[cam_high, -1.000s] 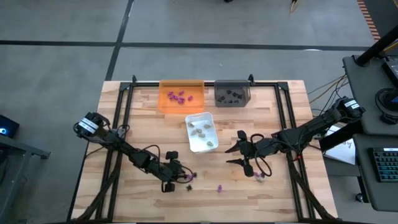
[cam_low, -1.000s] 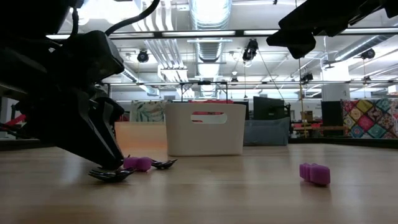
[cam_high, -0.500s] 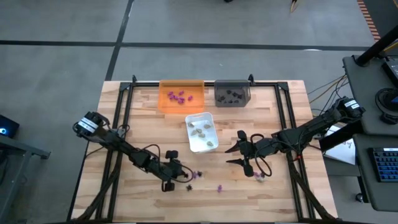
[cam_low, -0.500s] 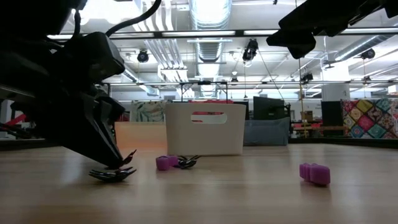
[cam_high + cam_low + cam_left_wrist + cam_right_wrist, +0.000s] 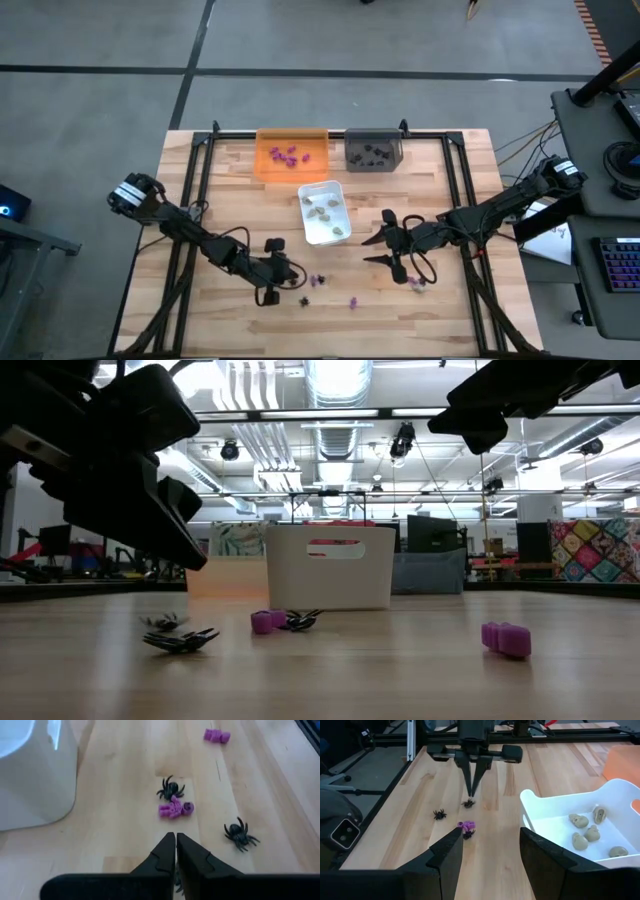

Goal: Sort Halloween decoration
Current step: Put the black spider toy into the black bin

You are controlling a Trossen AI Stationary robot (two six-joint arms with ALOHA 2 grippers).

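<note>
My left gripper [image 5: 295, 284] is shut and empty, raised above the table near its front edge; it also shows in the left wrist view [image 5: 176, 837]. Just beyond its tips a purple piece [image 5: 175, 810] lies on the wood against a black spider [image 5: 170, 787]. Another black spider [image 5: 240, 832] and a second purple piece [image 5: 216, 736] lie apart on the wood. A further black spider [image 5: 468, 803] lies under the left fingers. My right gripper [image 5: 386, 248] is open and empty at the right of the white tray [image 5: 323, 211].
An orange tray [image 5: 290, 153] with purple pieces and a grey tray [image 5: 373, 150] with black pieces stand at the far edge. The white tray holds pale beige pieces [image 5: 585, 837]. A small piece [image 5: 416, 285] lies by my right gripper. Black rails run along the table's sides.
My left gripper, shut and low at the table, has pushed the purple piece and a black spider a little toward the table's right. It has then risen clear of the table, leaving the pieces lying on the wood.
</note>
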